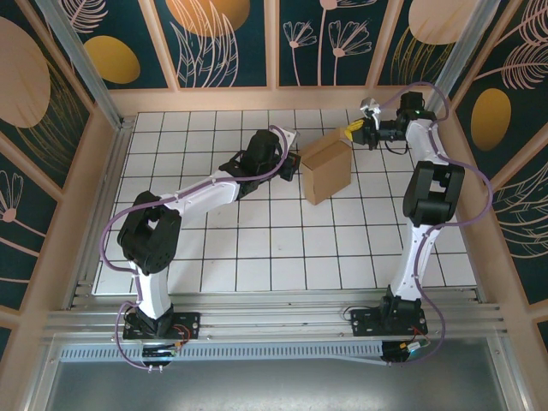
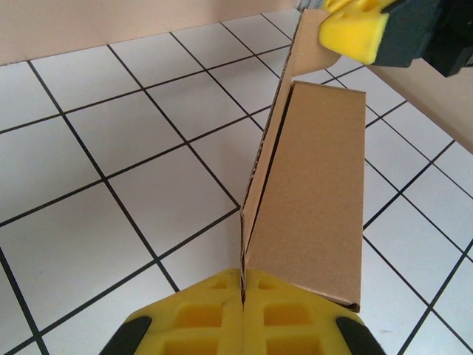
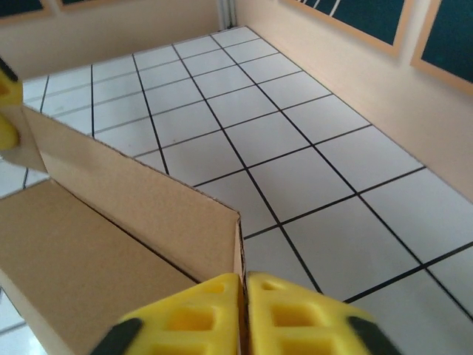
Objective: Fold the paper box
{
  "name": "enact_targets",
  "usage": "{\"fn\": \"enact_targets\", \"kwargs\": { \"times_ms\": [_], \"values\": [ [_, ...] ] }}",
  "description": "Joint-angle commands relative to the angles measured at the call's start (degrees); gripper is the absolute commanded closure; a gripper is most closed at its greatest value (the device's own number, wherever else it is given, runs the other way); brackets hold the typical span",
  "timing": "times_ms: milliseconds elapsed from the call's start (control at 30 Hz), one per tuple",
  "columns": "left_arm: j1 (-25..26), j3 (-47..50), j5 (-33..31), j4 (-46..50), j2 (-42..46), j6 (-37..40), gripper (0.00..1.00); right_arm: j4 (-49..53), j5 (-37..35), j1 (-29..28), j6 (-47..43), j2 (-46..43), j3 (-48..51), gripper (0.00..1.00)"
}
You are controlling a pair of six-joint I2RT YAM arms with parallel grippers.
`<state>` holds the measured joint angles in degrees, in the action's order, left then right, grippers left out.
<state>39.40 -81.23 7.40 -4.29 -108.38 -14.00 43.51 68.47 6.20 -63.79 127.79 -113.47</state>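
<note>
Toward the far middle of the white gridded table, seen from above, the paper box stands as a brown block between the two arms. The left tool meets its left side and the right tool its far right corner.

From the left wrist, the left tool has its yellow fingers pressed together on the lower edge of a thin flap that rises along the left side of the paper box. The right tool pinches the flap's far top corner.

From the right wrist, the right tool is clamped narrow on the flap's near corner, with the paper box to its left. The left tool is at the flap's far end.
</note>
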Motion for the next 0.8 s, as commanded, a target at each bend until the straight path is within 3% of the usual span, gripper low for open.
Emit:
{"fn": "enact_targets", "kwargs": {
  "times_ms": [0,133,200,367,467,567,767],
  "values": [
    [0.33,-0.55,-0.4,1.03,-0.54,0.18,1.0,0.54,0.27,-0.66,0.37,0.33,0.04,0.94],
    [0.33,-1.07,-3.05,1.21,-0.67,-1.73,1.0,0.95,-0.85,-1.34,2.47,-2.24,1.63,1.0],
    [0.33,-2.16,-5.37,1.76,-1.0,-2.65,1.0,-2.82,-3.13,-2.6,8.07,-5.87,5.68,1.0],
    [0.27,-4.49,-12.68,2.62,-1.0,-3.58,1.0,-36.53,-16.13,-5.05,38.36,-21.42,30.01,1.0],
    [0.31,-4.64,-17.99,2.37,-0.37,-3.32,1.0,-53.33,-19.57,-5.71,49.06,-30.25,43.44,1.0],
    [0.26,-4.51,-20.63,1.55,0.55,-2.76,1.0,-63.12,-21.35,-7.24,51.92,-37.66,52.45,1.0],
    [0.31,-1.13,-20.39,-2.55,2.48,-6.77,1.0,-67.29,-32.84,-14.02,51.51,-45.85,60.84,1.0]
  ]
}}
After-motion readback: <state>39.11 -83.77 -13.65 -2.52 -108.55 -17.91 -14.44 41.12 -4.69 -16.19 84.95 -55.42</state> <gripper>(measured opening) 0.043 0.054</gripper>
